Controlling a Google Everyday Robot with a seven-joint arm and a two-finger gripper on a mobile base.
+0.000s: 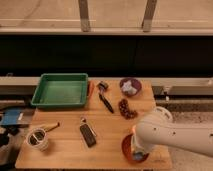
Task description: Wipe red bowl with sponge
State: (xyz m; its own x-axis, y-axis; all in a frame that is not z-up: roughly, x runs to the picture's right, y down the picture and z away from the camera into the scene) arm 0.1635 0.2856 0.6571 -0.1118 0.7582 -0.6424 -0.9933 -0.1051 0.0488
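The red bowl [127, 147] stands near the front right edge of the wooden table [65, 155]; only its left rim and part of its front show. My white arm [175, 135] comes in from the right and bends down over the bowl. The gripper [137, 150] is above the bowl, mostly hidden under the arm. A small blue-grey patch at the bowl's front, which looks like the sponge [140, 156], shows under the gripper.
A green tray [60, 90] lies at the back left. A dark purple bowl [130, 86], a black brush [105, 100] and a dark red cluster [126, 109] lie behind the red bowl. A black remote-like object [88, 135] and a metal cup [36, 139] are front left.
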